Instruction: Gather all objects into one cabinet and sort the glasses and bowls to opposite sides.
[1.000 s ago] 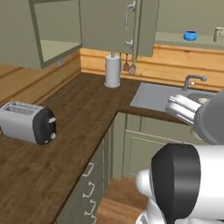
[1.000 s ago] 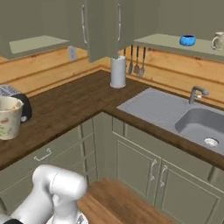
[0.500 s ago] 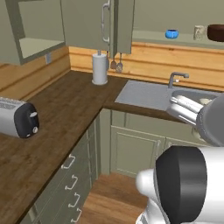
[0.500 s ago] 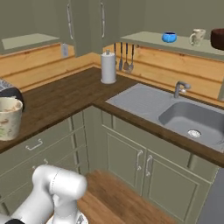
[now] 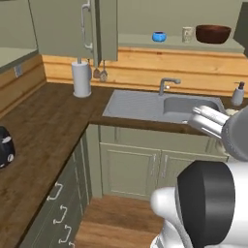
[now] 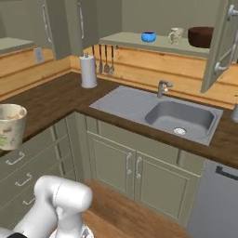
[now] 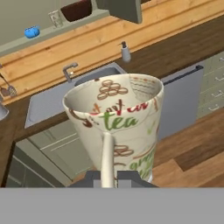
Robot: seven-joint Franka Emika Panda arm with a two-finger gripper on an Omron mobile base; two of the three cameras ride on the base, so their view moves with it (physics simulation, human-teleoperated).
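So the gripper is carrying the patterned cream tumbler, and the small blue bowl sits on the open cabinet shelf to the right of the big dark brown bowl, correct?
Not quite. The small blue bowl sits to the left of the large dark brown bowl, with a pale glass between them, as the right base view shows. The gripper does hold the patterned cream tumbler.

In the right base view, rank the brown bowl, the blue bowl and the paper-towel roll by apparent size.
1. paper-towel roll, though it stands nearer the camera than the shelf
2. brown bowl, partly hidden by the cabinet door
3. blue bowl
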